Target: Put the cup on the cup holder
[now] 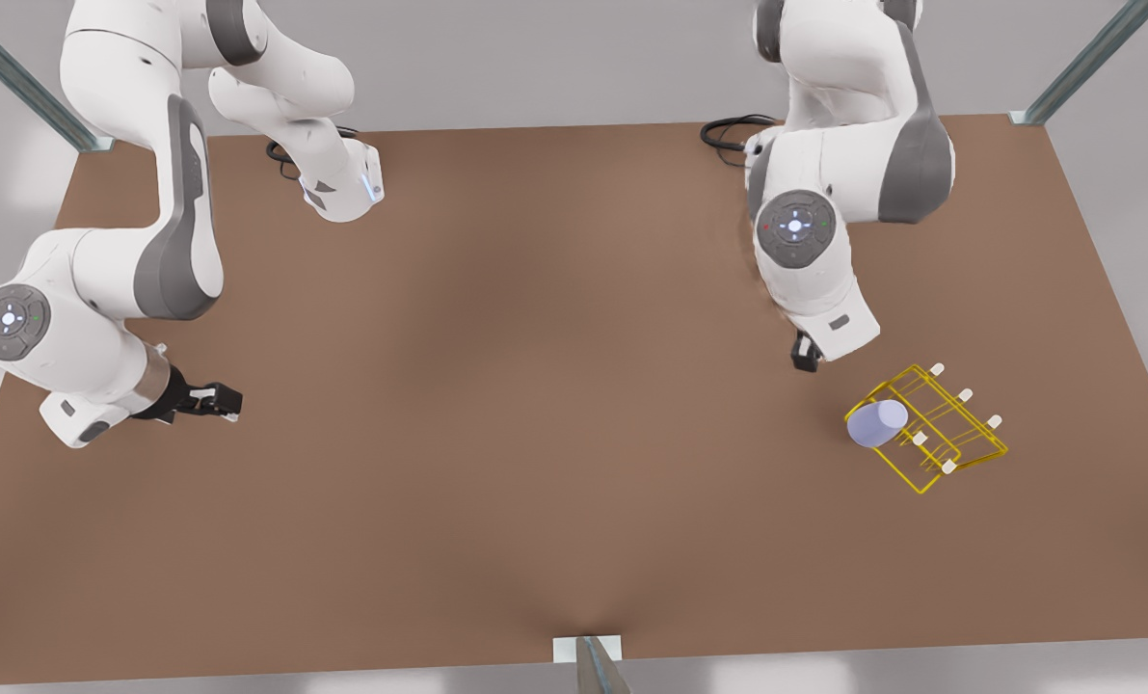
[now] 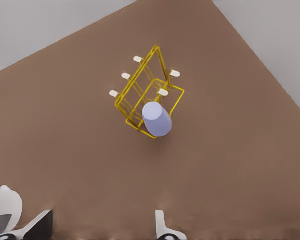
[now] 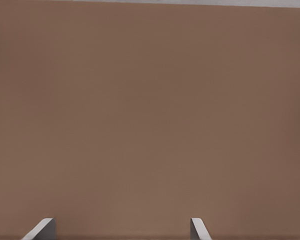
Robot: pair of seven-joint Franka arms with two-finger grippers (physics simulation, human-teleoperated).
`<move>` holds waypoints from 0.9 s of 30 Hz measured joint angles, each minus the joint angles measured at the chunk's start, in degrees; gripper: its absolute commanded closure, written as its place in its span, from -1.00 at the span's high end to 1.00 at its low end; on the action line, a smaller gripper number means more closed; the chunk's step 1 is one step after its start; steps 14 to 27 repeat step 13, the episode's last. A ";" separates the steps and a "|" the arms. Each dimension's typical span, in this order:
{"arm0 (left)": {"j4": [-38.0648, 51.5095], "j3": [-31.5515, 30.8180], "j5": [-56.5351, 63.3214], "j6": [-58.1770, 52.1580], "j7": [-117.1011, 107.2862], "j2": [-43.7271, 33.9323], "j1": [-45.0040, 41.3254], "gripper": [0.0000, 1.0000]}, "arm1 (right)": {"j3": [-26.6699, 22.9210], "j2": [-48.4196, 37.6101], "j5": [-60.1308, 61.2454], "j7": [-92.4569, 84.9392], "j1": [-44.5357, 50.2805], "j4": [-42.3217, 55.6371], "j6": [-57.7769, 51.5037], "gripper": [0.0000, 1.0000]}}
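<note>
At the front view's left, the right gripper (image 1: 229, 401) is seen high over bare table (image 1: 535, 405), well apart from everything, fingers spread and empty. Farther right, the left gripper (image 1: 805, 355) is largely hidden under its own wrist — its fingers (image 2: 162, 225), cut off at the frame edge, are parted and empty. Just beyond, the cup (image 1: 877, 423) is seated on the cup holder (image 1: 949, 434); which prong carries it cannot be made out.

Left gripper (image 1: 805, 357) points downward, fingers (image 2: 162, 225) spread; right gripper (image 1: 226, 399) points downward, fingers (image 3: 197, 229) apart.
</note>
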 measured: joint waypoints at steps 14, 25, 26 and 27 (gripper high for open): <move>-5.27 -24.68 -4.02 -3.35 44.59 -6.87 25.60 1.00 | 0.04 0.56 -0.19 -0.07 -0.05 1.53 -0.52 1.00; -5.27 -24.68 -4.02 -3.35 44.59 -6.87 25.60 1.00 | 0.04 0.56 -0.19 -0.07 -0.05 1.53 -0.52 1.00; -5.27 -24.68 -4.02 -3.35 44.59 -6.87 25.60 1.00 | 0.04 0.56 -0.19 -0.07 -0.05 1.53 -0.52 1.00; -5.27 -24.68 -4.02 -3.35 44.59 -6.87 25.60 1.00 | 0.04 0.56 -0.19 -0.07 -0.05 1.53 -0.52 1.00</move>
